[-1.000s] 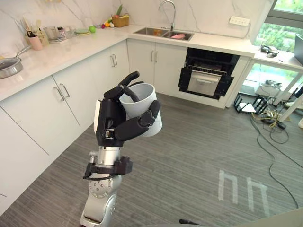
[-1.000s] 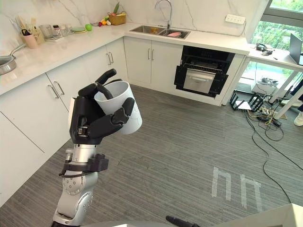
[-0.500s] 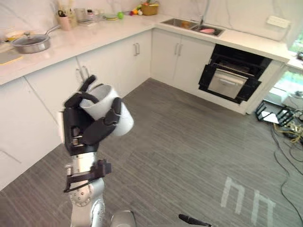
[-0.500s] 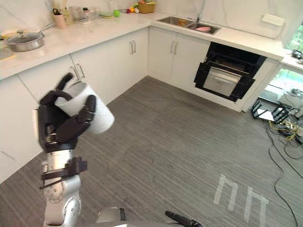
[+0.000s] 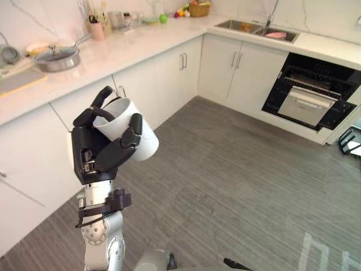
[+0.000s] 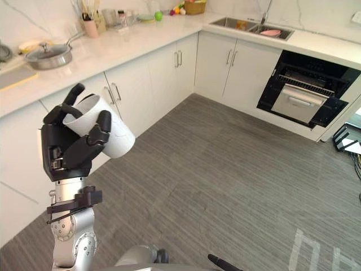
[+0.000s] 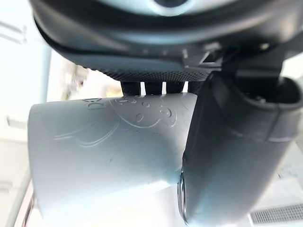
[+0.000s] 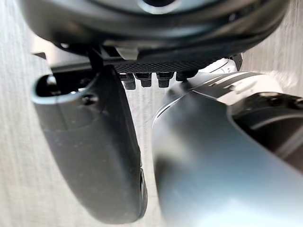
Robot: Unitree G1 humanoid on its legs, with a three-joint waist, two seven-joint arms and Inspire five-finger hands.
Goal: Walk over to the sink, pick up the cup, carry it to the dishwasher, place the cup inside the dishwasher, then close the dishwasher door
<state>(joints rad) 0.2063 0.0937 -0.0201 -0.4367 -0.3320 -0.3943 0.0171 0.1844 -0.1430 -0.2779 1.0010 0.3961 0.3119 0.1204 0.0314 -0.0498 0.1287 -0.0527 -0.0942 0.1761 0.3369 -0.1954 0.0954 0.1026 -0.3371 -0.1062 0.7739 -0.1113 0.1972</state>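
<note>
Over the grey floor, cup (image 5: 145,145): tilted, clasped in left hand (image 5: 90,161).
Left fingers (image 5: 115,155): curled round the cup.
Dishwasher (image 5: 307,101): door open, under the worktop (image 5: 141,42) edge beside the sink (image 5: 256,29), well apart.
Right hand (image 8: 94,151): open, empty.

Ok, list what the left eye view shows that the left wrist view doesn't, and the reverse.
Left eye view: the kitchen, with a lidded pan on the counter, the sink and the open dishwasher. Left wrist view: a raised line drawing on the wall of the cup. Both: the left hand, curled round the white cup.
</note>
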